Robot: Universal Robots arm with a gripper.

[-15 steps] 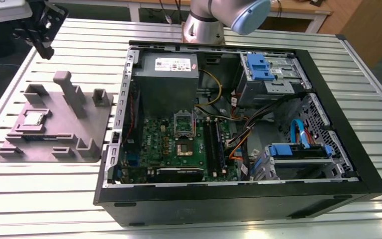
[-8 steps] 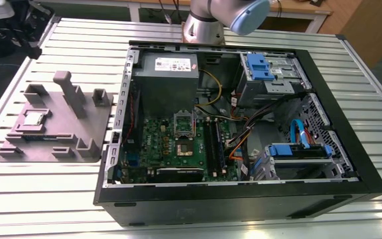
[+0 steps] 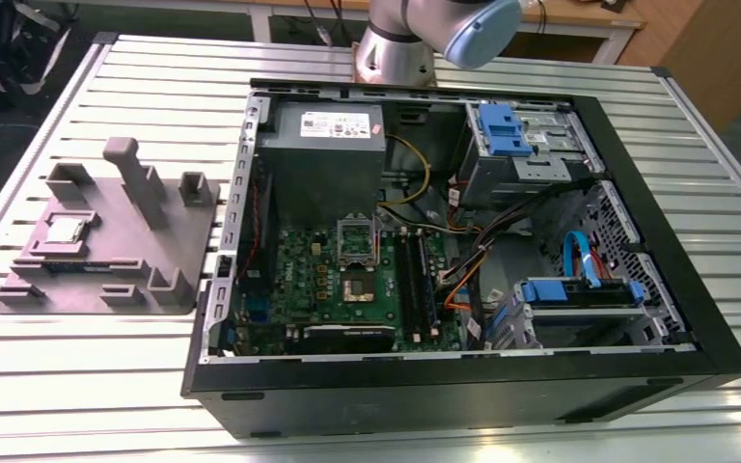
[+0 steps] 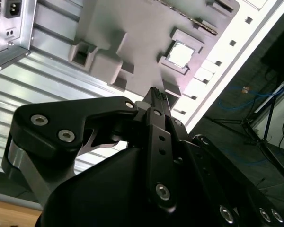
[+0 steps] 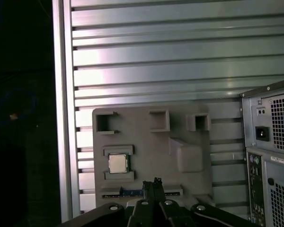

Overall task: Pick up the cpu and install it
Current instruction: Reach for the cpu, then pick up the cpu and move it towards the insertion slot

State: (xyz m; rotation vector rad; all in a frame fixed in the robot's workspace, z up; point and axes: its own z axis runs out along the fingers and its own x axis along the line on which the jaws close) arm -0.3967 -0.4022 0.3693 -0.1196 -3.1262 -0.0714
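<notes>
**Pincer closed above the tray, cpu waiting in its pocket**

The cpu [image 3: 65, 230] lies flat in a shallow square pocket of the grey tray [image 3: 184, 236], on the half of the tray that is far from the open case [image 3: 474, 386]. Its shiny top faces up. It is square, so it has no long axis. Its sides run parallel to the sides of the tray. Just beside it on the tray lies a narrow green strip [image 3: 72, 262], apart from it. The tray itself lies on the ribbed metal surface [image 3: 88, 386], next to the case.

In both wrist views the pincer [image 5: 151, 182] hangs well above the tray [image 5: 146, 146]. Its two fingers are together and nothing is between them. In the first wrist view the tips line up over the tray edge where the strip [image 5: 130, 192] lies. The cpu [image 5: 118, 163] is seen a little off from the tips, toward the tray side away from the case. In the second wrist view the same relation holds: the pincer [image 4: 156, 92] points down at the tray [image 4: 132, 28], and the cpu [image 4: 181, 54] is ahead of the tips and slightly to one side, not straight under them.

I judge that the pick is not yet started: the cpu is untouched in its pocket, and the socket [image 3: 355, 258] inside the case has its cover raised.
</notes>
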